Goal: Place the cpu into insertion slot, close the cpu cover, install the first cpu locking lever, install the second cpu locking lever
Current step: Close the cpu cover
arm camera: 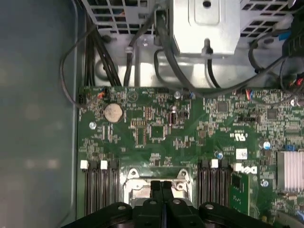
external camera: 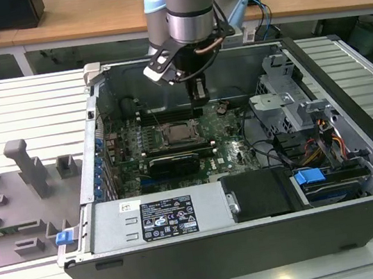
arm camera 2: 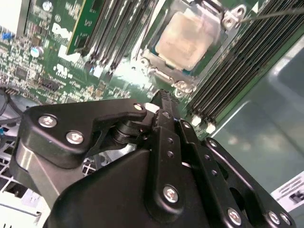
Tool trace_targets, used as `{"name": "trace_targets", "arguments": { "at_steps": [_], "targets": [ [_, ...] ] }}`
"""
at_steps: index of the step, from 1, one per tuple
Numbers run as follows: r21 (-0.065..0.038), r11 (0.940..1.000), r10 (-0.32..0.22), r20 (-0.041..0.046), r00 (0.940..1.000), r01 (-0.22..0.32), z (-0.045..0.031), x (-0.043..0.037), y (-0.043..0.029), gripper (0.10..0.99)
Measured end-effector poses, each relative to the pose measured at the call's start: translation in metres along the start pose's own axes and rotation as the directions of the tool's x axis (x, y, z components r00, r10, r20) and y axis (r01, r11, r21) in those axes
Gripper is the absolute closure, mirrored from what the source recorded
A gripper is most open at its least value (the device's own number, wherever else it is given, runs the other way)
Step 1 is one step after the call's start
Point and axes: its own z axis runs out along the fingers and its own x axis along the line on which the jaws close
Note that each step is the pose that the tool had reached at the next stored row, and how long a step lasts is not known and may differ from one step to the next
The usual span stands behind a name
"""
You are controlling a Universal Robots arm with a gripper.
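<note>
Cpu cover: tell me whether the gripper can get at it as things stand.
Probably yes: the gripper hangs above the board beside the cpu cover, with nothing between them; memory slots only flank it.

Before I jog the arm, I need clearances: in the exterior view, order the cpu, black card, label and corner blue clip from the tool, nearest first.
1. cpu, close by the tool.
2. black card, just past the cpu, toward the camera.
3. label, nearer the camera still.
4. corner blue clip, at the exterior view's left.
</note>
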Motion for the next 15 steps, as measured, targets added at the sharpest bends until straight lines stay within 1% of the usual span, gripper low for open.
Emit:
{"name": "trace_targets", "arguments": {
  "at_steps": [2,4,7,9,12,15],
  "targets": [
    [-0.002,1.0000,0.000,0.0020,1.0000,0.000,0.0034,0.0000,-0.0077,0.980],
    [-0.002,1.0000,0.000,0.0024,1.0000,0.000,0.0073,0.0001,-0.0129,0.980],
    [-0.002,1.0000,0.000,0.0024,1.0000,0.000,0.0084,0.0002,-0.0174,0.980],
    [-0.002,1.0000,0.000,0.0024,1.0000,0.000,0.0092,0.0003,-0.0253,0.980],
    [-0.002,1.0000,0.000,0.0022,1.0000,0.000,0.0098,0.0004,-0.0338,0.980],
    [-0.002,1.0000,0.000,0.0024,1.0000,0.000,0.0103,0.0004,-0.0381,0.980]
  ]
}}
